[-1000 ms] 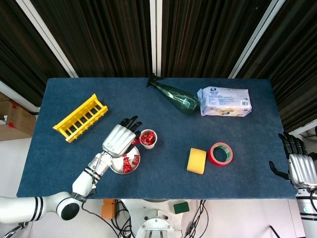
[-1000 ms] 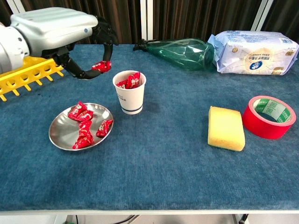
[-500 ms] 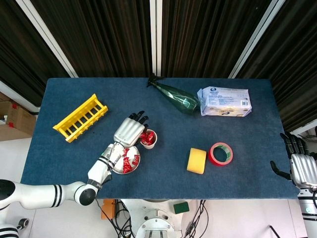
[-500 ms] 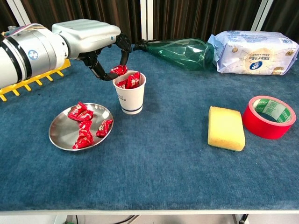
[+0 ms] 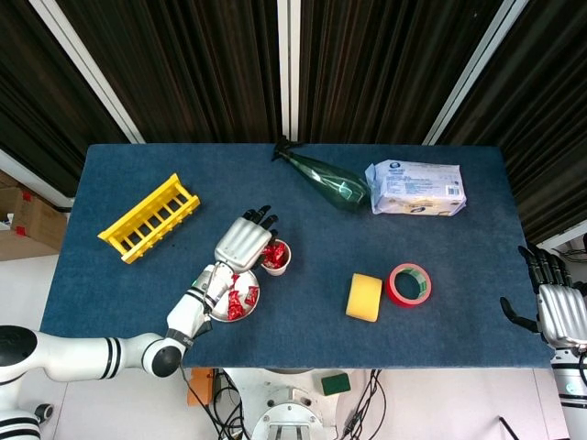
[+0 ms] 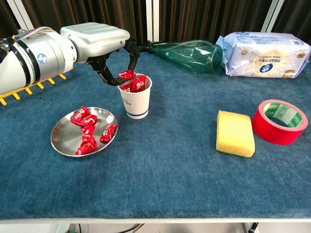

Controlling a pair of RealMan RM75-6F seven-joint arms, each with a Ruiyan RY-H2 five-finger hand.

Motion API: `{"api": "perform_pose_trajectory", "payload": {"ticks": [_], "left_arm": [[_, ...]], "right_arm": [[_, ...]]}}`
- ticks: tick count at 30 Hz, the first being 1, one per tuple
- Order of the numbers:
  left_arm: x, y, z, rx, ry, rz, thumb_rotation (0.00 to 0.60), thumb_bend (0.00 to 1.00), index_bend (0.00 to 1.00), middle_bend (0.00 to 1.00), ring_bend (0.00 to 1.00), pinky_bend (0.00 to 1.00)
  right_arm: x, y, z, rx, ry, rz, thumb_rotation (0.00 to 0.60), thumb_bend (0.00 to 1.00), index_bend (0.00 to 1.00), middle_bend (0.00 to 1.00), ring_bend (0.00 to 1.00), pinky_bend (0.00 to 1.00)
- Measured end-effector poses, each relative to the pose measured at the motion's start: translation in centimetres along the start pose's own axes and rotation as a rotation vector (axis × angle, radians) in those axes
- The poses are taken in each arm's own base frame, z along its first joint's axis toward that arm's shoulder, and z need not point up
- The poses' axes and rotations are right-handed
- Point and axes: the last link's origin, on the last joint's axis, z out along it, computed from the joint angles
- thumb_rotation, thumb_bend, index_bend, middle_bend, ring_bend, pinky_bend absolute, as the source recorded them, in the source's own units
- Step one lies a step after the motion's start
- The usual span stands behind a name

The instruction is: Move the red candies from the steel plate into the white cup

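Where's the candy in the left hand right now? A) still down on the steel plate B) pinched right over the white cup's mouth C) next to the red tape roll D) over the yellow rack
B: in the chest view the left hand pinches a red candy just above the rim of the white cup, which already has candies in it, while others remain on the steel plate.

From my station I saw a blue-covered table point(image 5: 459, 302) set before dark pleated curtains point(image 5: 202, 64) crossed by white bars point(image 5: 289, 69), with pale floor point(image 5: 23, 284) at its left.
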Motion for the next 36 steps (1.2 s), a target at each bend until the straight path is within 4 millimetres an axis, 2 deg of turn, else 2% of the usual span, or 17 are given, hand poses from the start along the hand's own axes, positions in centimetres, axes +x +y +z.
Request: {"api": "perform_pose_trajectory", "payload": {"ticks": [8, 19, 28, 34, 36], "left_arm": [[-0.1, 0.3, 0.1, -0.011, -0.003, 0.001, 0.6, 0.35, 0.34, 0.21, 0.08, 0.23], [0.9, 0.1, -0.9, -0.013, 0.03, 0.001, 0.6, 0.35, 0.3, 0.21, 0.08, 0.23], [1.5, -1.2, -4.3, 0.008, 0.048, 0.022, 0.6, 0.34, 0.31, 0.21, 0.08, 0.23], [1.3, -3.7, -7.9, 0.068, 0.103, -0.022, 0.6, 0.33, 0.31, 0.22, 0.08, 0.23], [0.9, -5.1, -9.7, 0.102, 0.124, -0.048, 0.6, 0.32, 0.31, 0.23, 0.08, 0.23]], "right_arm": [[0.1, 0.0, 0.0, 0.0, 0.003, 0.003, 0.6, 0.33, 0.0, 0.0, 0.0, 0.0], [0.0, 0.0, 0.0, 0.001, 0.001, 0.002, 0.6, 0.33, 0.0, 0.0, 0.0, 0.0], [-0.1, -0.1, 0.0, 0.002, -0.002, -0.004, 0.6, 0.33, 0.0, 0.0, 0.0, 0.0], [-0.1, 0.0, 0.0, -0.006, 0.002, -0.004, 0.6, 0.33, 0.0, 0.0, 0.0, 0.0], [-0.2, 0.1, 0.1, -0.009, 0.0, -0.007, 0.6, 0.33, 0.0, 0.0, 0.0, 0.0]]}}
